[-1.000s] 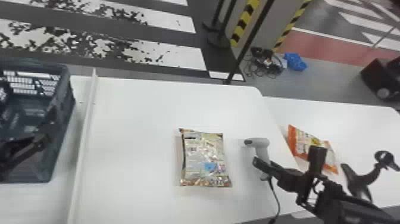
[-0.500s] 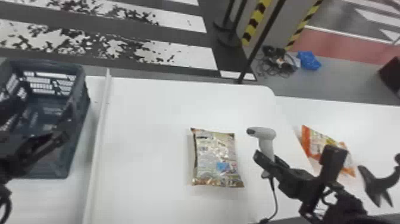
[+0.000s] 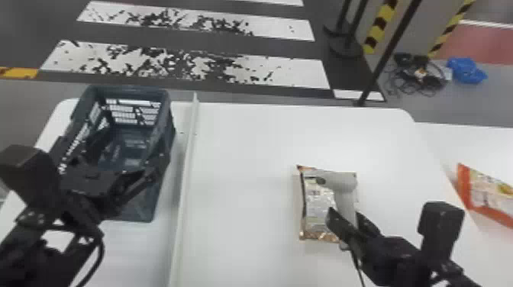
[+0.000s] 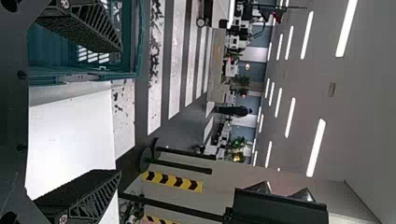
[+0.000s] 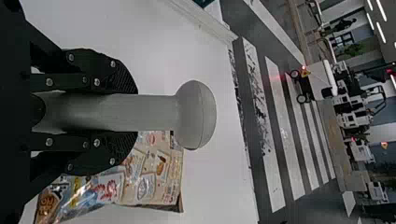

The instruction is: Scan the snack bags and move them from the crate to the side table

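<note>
Your right gripper [image 3: 345, 218] has its jaws closed on the handle of the light grey plastic barcode scanner [image 3: 341, 181]. The silver-and-tan printed plastic snack bag [image 3: 316, 200] lies flat on the white table [image 3: 240, 171], outside those jaws. In the head view, the scanner covers part of the bag's right side; in your right wrist view, the bag shows past one finger, beside the handle, not between the fingers.

Your left gripper [image 3: 131, 150] has its jaws wide open with nothing between them, at the dark blue-grey plastic crate [image 3: 143, 206], well apart from that bag. A long pale strip [image 3: 185, 168] runs between crate and bag. The orange-edged plastic snack bag [image 3: 486, 191] lies on the white side table [image 3: 473, 143], to the right of your right jaws and apart from them.
</note>
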{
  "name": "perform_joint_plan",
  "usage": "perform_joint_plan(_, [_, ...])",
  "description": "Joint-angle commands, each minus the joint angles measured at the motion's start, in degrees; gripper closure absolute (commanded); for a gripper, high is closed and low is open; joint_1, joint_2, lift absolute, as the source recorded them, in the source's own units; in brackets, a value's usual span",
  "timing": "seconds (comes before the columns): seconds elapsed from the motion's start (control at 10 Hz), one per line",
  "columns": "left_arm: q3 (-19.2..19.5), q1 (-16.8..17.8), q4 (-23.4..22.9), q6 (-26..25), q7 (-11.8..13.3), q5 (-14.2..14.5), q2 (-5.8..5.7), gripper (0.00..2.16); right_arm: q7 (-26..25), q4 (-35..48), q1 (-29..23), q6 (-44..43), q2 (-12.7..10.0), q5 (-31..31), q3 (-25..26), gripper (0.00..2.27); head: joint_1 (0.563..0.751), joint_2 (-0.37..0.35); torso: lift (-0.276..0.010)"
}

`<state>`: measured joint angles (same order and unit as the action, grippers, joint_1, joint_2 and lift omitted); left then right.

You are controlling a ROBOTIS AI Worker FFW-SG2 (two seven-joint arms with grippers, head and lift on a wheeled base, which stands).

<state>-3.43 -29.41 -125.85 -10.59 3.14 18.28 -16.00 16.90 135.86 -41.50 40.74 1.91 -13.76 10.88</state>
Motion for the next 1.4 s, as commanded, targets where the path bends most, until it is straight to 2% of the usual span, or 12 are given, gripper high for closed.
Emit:
perform_joint_plan(0.0, [0.0,-1.18,-0.89,1.66,0.2,0.0,-0.26,0.07,-1.43,-0.69,0.37,0.01,-0.07,3.66,-3.94,2.23,0.695,-0.069,-0.087])
perform_joint_plan(0.2, [0.0,-2.15,-1.51,2.01,0.37,0.0,-0.34,0.07,-4.77,-2.89,2.3,2.47,0.02,6.29,-5.52,2.23,0.695,-0.042,-0.087])
perform_joint_plan(0.4, [0.35,-2.5,-1.68,2.54,0.55,0.35,-0.43,0.07,-8.64,-3.32,2.65,5.1,0.02,7.7,-6.31,2.23,0.695,-0.055,-0.087])
perform_joint_plan(1.3, [0.0,-2.59,-1.51,3.6,0.99,0.53,-0.17,0.07,-8.9,-6.4,5.12,4.93,0.2,8.05,-7.37,2.23,0.695,-0.065,-0.087])
